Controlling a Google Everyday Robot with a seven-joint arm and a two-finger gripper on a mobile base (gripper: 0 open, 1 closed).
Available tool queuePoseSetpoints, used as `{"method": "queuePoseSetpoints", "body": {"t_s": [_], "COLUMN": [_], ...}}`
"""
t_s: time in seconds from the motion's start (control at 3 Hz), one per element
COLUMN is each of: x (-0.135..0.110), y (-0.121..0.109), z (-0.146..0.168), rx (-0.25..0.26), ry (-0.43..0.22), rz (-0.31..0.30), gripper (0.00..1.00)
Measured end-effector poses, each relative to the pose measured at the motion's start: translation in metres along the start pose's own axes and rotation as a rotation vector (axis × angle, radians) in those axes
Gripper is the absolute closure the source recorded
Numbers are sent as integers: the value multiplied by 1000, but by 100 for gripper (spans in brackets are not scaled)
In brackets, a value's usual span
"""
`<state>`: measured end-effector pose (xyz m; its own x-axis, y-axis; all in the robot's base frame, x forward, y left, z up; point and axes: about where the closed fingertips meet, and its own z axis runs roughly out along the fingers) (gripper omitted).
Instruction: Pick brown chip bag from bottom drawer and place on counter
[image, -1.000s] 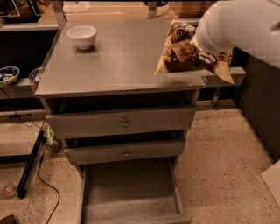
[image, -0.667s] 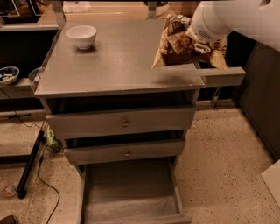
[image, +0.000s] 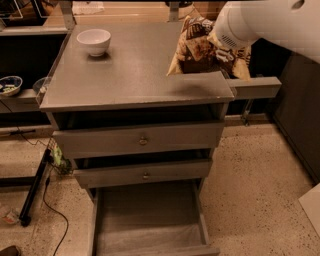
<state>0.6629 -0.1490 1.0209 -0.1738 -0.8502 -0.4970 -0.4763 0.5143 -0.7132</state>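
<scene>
A speckled, pale floor (image: 250, 170) surrounds a grey three-drawer cabinet seen from above, with dark shelving along the left.

The gripper (image: 223, 50) is at the far right corner of the tabletop (image: 130, 70), mostly covered by the arm's thick white wrist (image: 240, 25), and it is clamped on a brown chip bag. It sits against the upper right side of the brown chip bag (image: 195, 47). The bag hangs tilted above the tabletop's right rear, just beside the narrow grey side shelf (image: 255, 87). Its brown and cream print cannot be read.

A white bowl (image: 95, 41) sits well apart at the tabletop's far left.

Below, two shallow drawers, each with a small knob (image: 143, 141), stand slightly open. The bottom drawer (image: 150, 210) is pulled far out, showing its flat grey floor.

A black cable (image: 47, 200) trails over the floor at the left.
</scene>
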Motion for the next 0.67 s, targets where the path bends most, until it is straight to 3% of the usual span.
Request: {"method": "queuePoseSetpoints", "body": {"t_s": [0.67], "x": [-15], "y": [22], "z": [28], "rx": [-56], "ry": [-72], "rz": [22], "gripper": [100]}}
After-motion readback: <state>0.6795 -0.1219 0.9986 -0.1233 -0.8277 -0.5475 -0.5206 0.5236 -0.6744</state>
